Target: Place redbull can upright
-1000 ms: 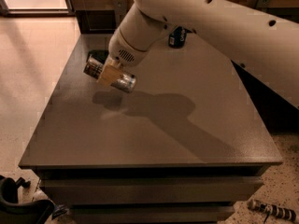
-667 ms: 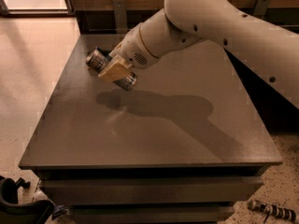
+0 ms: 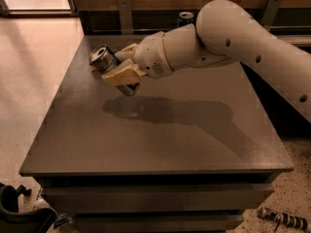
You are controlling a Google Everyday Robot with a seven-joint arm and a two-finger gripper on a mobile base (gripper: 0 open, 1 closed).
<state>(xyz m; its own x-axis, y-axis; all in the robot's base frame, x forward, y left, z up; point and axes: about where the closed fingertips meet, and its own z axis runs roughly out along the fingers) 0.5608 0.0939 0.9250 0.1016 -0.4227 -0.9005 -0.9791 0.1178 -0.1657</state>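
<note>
The redbull can [image 3: 103, 58] is a slim silver can with its shiny top facing up and to the left. It is tilted, held in the air above the left rear part of the dark table [image 3: 155, 130]. My gripper [image 3: 119, 69] is shut on the redbull can around its middle, with tan fingers [image 3: 122, 74] on either side. The can's lower end sticks out below the fingers. The white arm reaches in from the upper right.
A dark blue can with white lettering [image 3: 185, 18] stands at the table's back edge, partly behind the arm. A wooden wall with metal brackets runs behind the table. Dark equipment lies on the floor at the lower left and lower right.
The arm has swung lower and further across the view, now covering only part of the blue can. The held can has shifted slightly and stays tilted above the table.
</note>
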